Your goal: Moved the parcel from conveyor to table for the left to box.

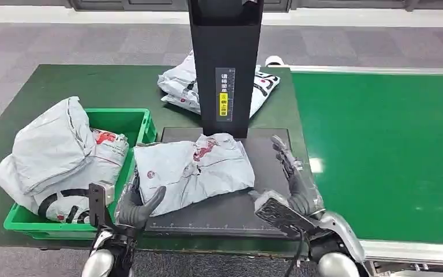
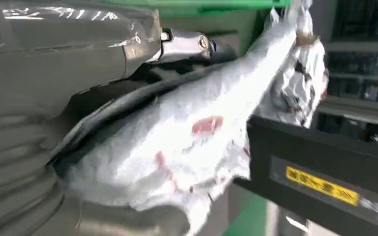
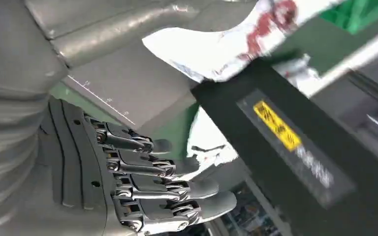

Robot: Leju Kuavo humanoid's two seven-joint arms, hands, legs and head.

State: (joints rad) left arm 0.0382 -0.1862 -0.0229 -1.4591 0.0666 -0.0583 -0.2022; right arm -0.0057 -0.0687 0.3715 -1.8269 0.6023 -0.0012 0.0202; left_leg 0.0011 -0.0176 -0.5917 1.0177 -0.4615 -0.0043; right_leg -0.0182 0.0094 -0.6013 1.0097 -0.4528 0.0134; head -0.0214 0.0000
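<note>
So the parcel (image 1: 193,168) is lying flat on the dark scale plate (image 1: 231,210), long side running left-right. My left hand (image 1: 138,208) sits right at its near-left corner, fingers on it; the grip itself I can't tell. Right hand (image 1: 291,179) is open, just off its right edge. Left's clearly closer for boxing.

Even, bright overhead light fills the head view; both wrist views are motion-blurred, with glare streaks across the glossy grey plastic parcel (image 2: 177,162).
</note>
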